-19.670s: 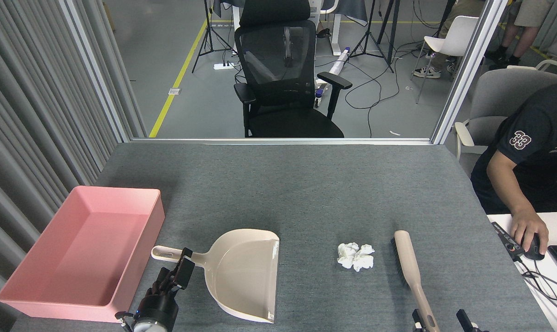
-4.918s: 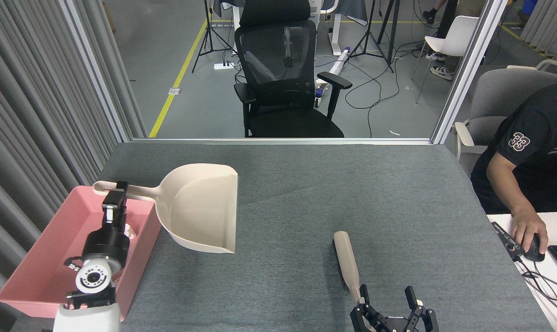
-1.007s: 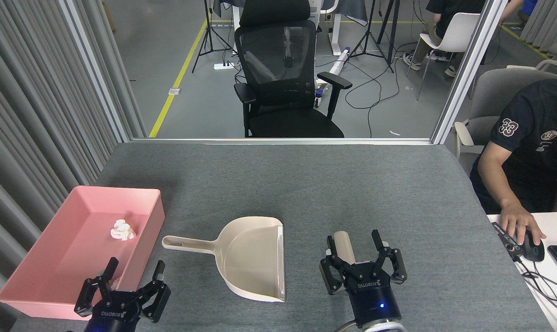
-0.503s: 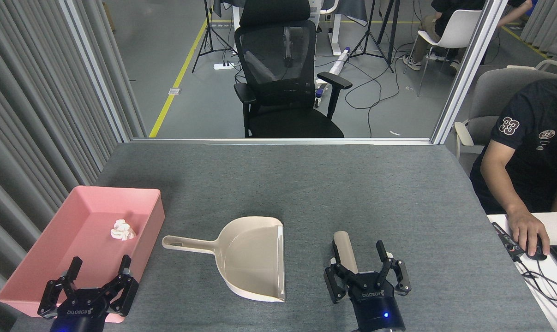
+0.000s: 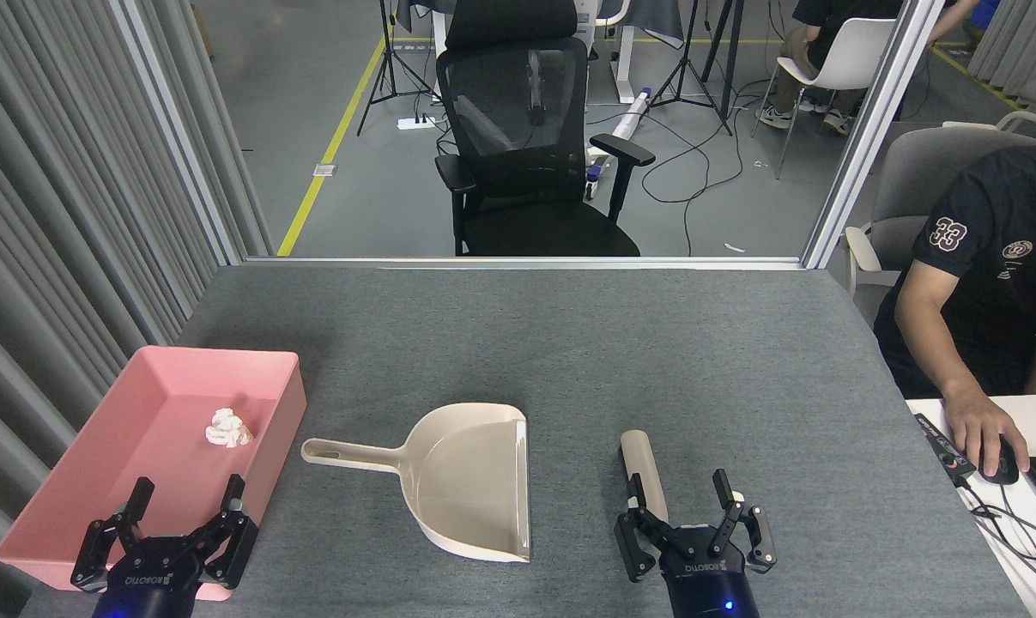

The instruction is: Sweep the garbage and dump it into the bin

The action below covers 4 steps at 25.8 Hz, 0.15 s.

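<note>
- Since half a second ago: right gripper (image 5: 697, 508) drawn back toward bottom edge, lower centre-right.
- Lower left: garbage (image 5: 228, 428) inside bin (image 5: 71, 516); left gripper (image 5: 178, 524) fingers released, empty.
- Centre: dustpan (image 5: 466, 476), brush (image 5: 643, 472) on counter (image 5: 569, 343).
- Right fingers released, empty.

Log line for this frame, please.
garbage in bin | dustpan and brush on table, unheld | left claw open | right claw open
</note>
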Tool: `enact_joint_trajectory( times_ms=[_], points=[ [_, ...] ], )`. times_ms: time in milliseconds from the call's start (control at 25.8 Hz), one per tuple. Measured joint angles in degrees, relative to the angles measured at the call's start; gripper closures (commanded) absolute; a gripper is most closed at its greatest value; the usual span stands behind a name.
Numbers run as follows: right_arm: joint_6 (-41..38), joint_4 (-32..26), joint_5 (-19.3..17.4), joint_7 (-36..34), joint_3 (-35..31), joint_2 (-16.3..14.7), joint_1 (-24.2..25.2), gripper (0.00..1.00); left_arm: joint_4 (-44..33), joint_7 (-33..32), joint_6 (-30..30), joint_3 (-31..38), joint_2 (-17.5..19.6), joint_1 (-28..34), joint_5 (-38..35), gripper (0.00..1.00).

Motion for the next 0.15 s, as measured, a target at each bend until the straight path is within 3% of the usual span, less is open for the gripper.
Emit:
enact_joint_trajectory(
  times_ms=[155],
  points=[
    [-0.02, -0.44, 0.00, 0.29, -0.01, 0.77, 0.62, 0.02, 0.00, 0.00, -0.28, -0.03, 0.07, 0.06, -0.02, 0.01]
  ],
)
